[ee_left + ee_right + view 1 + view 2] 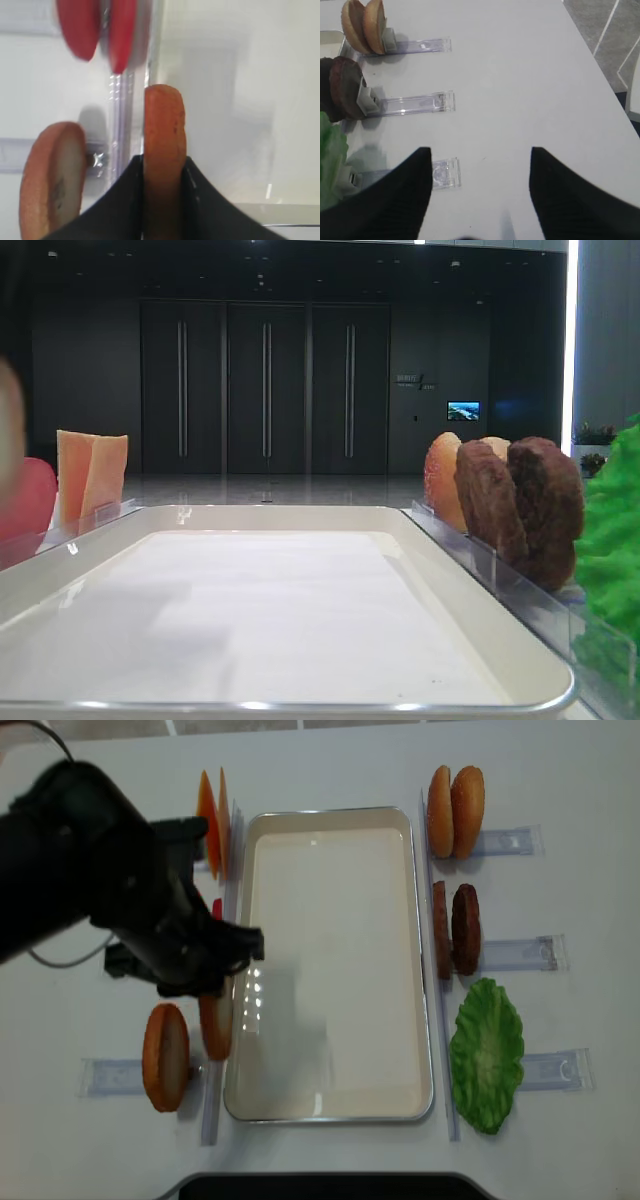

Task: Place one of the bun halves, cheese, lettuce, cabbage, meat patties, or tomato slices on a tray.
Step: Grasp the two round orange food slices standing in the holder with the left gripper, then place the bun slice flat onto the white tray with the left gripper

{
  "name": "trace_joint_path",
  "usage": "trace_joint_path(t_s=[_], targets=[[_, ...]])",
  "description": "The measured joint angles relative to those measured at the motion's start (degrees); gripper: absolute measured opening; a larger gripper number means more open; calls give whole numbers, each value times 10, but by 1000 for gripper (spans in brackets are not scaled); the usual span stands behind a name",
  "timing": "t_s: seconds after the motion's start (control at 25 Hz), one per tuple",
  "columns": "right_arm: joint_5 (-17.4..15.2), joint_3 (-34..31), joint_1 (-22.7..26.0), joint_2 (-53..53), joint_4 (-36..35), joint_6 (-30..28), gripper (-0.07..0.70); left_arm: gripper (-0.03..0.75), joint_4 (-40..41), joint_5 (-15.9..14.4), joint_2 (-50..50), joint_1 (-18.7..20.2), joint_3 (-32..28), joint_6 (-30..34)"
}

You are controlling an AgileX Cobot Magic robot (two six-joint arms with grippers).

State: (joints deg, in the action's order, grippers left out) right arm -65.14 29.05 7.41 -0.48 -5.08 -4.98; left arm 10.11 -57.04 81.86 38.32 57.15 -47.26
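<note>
Three golden-tan round bun halves [166, 1057] stand on edge across the white worktop [560, 780], two to the right and one to the left of one large cream-white rectangular tray [336, 1112]; a fourth is held in the left gripper. Two thick dark brown meat patties [465, 928] stand together at right, near a single bright green frilly lettuce leaf [487, 1054]. Two thin pale orange cheese slices [208, 828] stand at upper left. Two smooth red tomato slices [79, 27] appear in the left wrist view. Three clear plastic holders [515, 842] extend along the right side.

The bun half [164, 165] between the left gripper [163, 172] jaws is running off the bottom edge; beyond them, tomato slices [97, 30] are blurring, cropped.
</note>
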Motion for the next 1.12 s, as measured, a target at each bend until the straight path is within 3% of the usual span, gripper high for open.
trace_joint_path(t_s=[0.12, 0.32, 0.4, 0.56, 0.64, 0.76, 1.12], targets=[[0, 0, 0, 0, 0, 0, 410, 139, 0, 2, -3, 2, 49, 9], [0, 0, 0, 0, 0, 0, 410, 139, 0, 29, 14, 2, 58, 13], [0, 0, 0, 0, 0, 0, 410, 139, -19, 77, 34, 2, 58, 32], [0, 0, 0, 0, 0, 0, 410, 138, -159, 230, 87, 2, 58, 145], [0, 0, 0, 0, 0, 0, 410, 138, -236, 275, 118, 2, 58, 206], [0, 0, 0, 0, 0, 0, 410, 138, -290, 286, 159, 2, 58, 273], [0, 0, 0, 0, 0, 0, 410, 137, -345, 299, 217, 2, 58, 370]])
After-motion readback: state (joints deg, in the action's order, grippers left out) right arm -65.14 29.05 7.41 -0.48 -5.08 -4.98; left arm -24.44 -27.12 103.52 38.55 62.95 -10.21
